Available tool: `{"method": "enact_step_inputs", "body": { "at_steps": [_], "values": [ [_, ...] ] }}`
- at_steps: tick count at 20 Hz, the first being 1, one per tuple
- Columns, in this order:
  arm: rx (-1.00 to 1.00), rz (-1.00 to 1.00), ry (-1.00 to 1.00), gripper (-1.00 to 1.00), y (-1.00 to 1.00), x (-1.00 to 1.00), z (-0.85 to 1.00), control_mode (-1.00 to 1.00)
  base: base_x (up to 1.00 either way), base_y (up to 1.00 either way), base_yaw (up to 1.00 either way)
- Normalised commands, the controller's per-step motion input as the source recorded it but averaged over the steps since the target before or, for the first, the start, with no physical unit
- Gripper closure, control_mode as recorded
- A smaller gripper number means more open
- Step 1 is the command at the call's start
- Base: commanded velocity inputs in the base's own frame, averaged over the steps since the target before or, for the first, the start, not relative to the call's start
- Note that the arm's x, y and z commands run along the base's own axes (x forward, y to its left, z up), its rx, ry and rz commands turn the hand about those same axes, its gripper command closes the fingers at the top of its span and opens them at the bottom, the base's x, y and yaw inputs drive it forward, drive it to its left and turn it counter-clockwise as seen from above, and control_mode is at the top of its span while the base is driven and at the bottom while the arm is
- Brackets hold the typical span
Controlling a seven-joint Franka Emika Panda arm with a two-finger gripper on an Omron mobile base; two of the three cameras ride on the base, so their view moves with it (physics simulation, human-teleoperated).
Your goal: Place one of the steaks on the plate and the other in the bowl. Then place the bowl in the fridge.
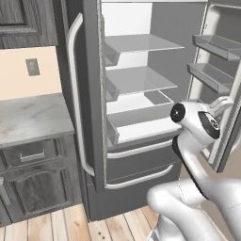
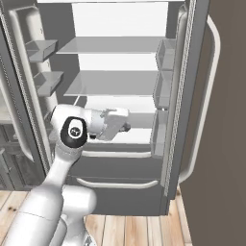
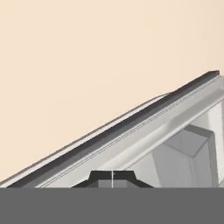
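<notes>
The fridge [image 1: 141, 94] is standing with both doors swung wide, its white shelves filling the centre of both base views. No bowl, plate or steak is lying on any shelf that can be seen.

The gripper [image 3: 112, 178] is sitting at the bottom centre of the hand view, its finger tips [image 3: 101, 177] pressed together and pinching nothing. In the right base view the hand [image 2: 114, 122] is hovering at centre left, level with the lowest shelf [image 2: 129, 135], just in front of the open compartment.

Judged from this, the arm is working empty in the fridge opening. To do this well:
- Draw the hand straight back along the shelf line.
- Clear the door bins [image 2: 162, 86] at right of centre.
</notes>
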Motion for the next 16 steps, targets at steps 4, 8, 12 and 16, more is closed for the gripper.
{"method": "enact_step_inputs", "body": {
  "at_steps": [4, 8, 12, 16],
  "values": [
    [-0.08, -0.01, 0.0, 1.0, -0.02, 0.68, -0.22, -1.0, 0.0, 0.0, 0.0],
    [0.0, 0.0, -0.01, 1.0, -0.55, 0.48, -0.05, -1.0, 0.0, 0.0, 0.0],
    [0.0, -0.02, 0.0, 1.0, -0.68, 0.29, -0.01, -1.0, 0.0, 0.0, 0.0],
    [0.0, -0.02, 0.0, 1.0, -0.49, 0.33, -0.07, -1.0, 0.0, 0.0, 0.0]
  ]
}}
